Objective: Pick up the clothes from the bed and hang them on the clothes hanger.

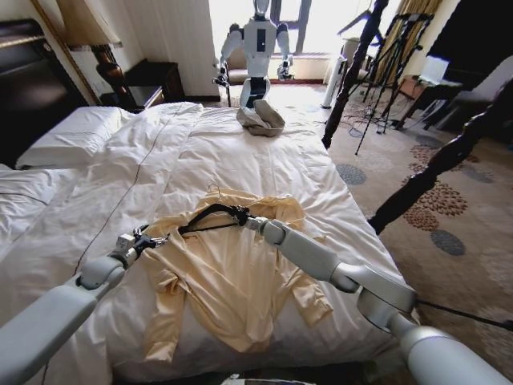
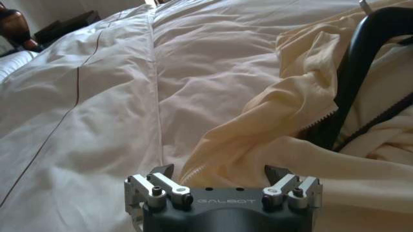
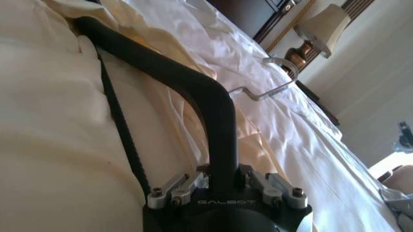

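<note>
Closest to us, our right tool (image 3: 223, 186) clenches the black hanger (image 3: 161, 72), which lies inside the pale yellow top (image 1: 232, 273) spread on the bed (image 1: 264, 144). Our left tool (image 2: 223, 176) sits released at the shoulder fabric; we judge it should pinch there and draw cloth over the hanger's arm.

Black plastic clothes hanger (image 1: 210, 216): one end is covered by the pale yellow hooded top (image 1: 232, 281) in the head view; in the left wrist view the frame is cut by the picture's edge.
Left gripper (image 2: 223, 174): its fingertips are clear of the yellow fold, so their ends are in view.
Right gripper (image 3: 223, 180): the fingers are partly masked by the hanger's bar.
Puffy white bed (image 1: 88, 184): the foot and left side are cut off.
Chest mark: folded out of sight.
</note>
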### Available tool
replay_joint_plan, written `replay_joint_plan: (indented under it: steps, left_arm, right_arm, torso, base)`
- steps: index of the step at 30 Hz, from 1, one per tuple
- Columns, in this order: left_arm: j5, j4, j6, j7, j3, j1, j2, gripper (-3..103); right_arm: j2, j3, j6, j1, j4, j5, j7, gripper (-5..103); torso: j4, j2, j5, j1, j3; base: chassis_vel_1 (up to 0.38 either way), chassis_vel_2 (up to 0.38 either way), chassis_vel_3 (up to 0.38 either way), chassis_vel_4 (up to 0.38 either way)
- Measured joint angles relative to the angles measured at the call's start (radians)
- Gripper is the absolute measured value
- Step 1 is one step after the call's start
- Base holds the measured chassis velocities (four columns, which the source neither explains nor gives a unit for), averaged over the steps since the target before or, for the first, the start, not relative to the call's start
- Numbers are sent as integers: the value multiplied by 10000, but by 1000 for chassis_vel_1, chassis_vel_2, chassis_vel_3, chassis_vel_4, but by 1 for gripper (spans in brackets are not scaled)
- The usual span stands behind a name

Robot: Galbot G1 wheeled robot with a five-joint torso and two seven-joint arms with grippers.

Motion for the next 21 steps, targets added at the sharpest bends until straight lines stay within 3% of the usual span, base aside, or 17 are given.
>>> replay_joint_plan:
  steps: [7,14,15,18,19,21]
  left_arm:
    - [-564,609,-55,-238,889,-1041,-445,97]
    - [-612,1278,-82,-267,1865,-1915,-735,97]
    - [-631,1412,-78,-286,2078,-2124,-796,88]
    - [-595,1648,-114,-326,2345,-2425,-894,88]
    - [-490,1820,-205,-326,2499,-2612,-950,76]
    - [-339,1967,-361,-290,2620,-2751,-985,66]
  right_arm:
    - [-496,49,62,-123,238,-117,32,19]
    - [-619,136,87,-130,247,-134,29,19]
    - [-654,145,87,-139,275,-134,30,19]
    - [-706,152,87,-166,337,-133,41,19]
    - [-748,155,86,-190,388,-128,51,19]
    - [-809,171,86,-222,450,-119,61,19]
  torso:
    - [1,0,1,-1,0]
    - [1,0,-3,-1,0]
    - [0,0,-3,-1,0]
    - [-1,0,-2,-1,0]
    - [-2,0,-2,-1,0]
    - [-3,0,-1,0,0]
  base:
    - [0,0,0,0]
    - [0,0,0,0]
    - [0,0,0,0]
    - [0,0,0,0]
    - [0,0,0,0]
    - [0,0,0,0]
